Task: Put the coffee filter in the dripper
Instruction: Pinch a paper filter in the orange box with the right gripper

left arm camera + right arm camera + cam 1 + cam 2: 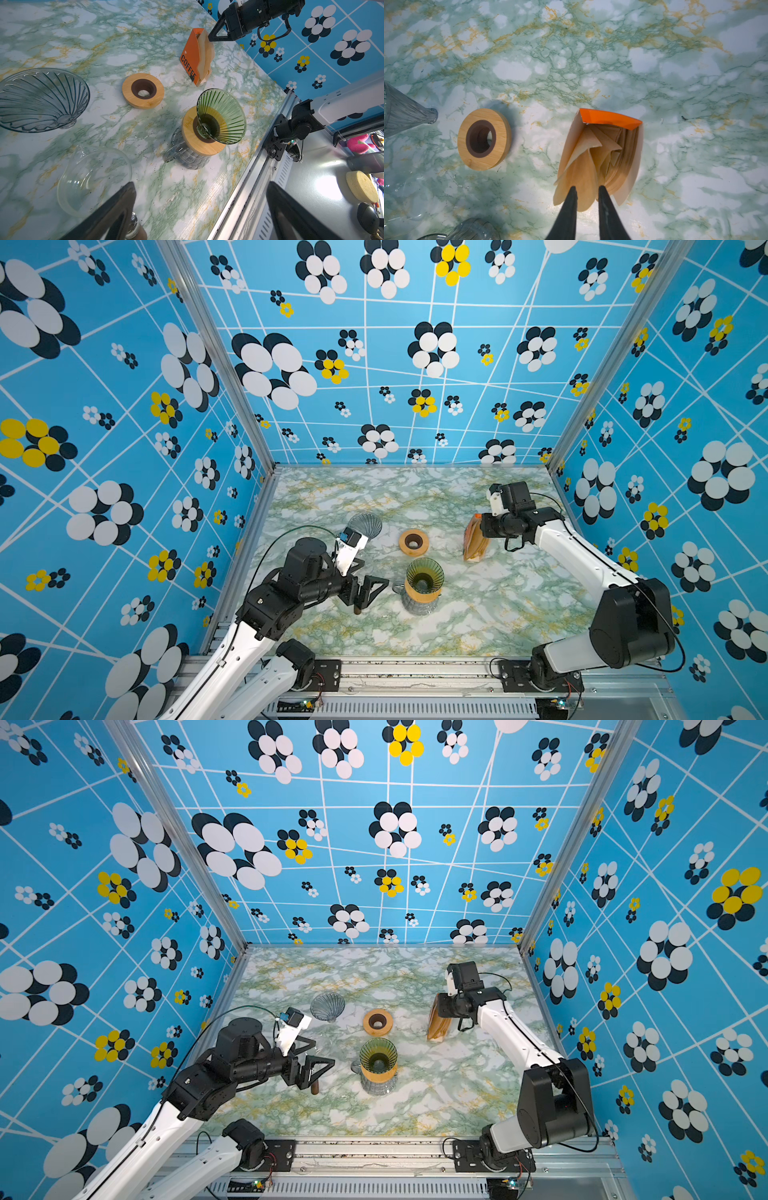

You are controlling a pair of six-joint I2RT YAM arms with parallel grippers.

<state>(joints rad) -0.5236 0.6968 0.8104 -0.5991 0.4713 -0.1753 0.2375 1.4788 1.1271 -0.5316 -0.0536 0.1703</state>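
Note:
The dripper [424,572] [378,1054] [221,116] is a green ribbed glass cone. It sits in a wooden collar on a glass carafe [187,155] at mid table. An orange holder [473,541] [438,1023] [190,60] marked COFFEE stands behind it to the right, full of tan paper filters. My right gripper [587,188] [482,526] is at the holder's open top. Its jaws are drawn in on the edge of one coffee filter [583,170], which still sits in the stack. My left gripper [201,185] [374,589] [322,1071] hangs open left of the dripper, holding nothing.
A grey ribbed glass cone [365,526] [41,99] stands upright at the back left. A spare wooden ring [413,542] [483,139] lies behind the dripper. A clear glass funnel [93,178] lies by my left gripper. The table's metal front rail [255,182] runs close by.

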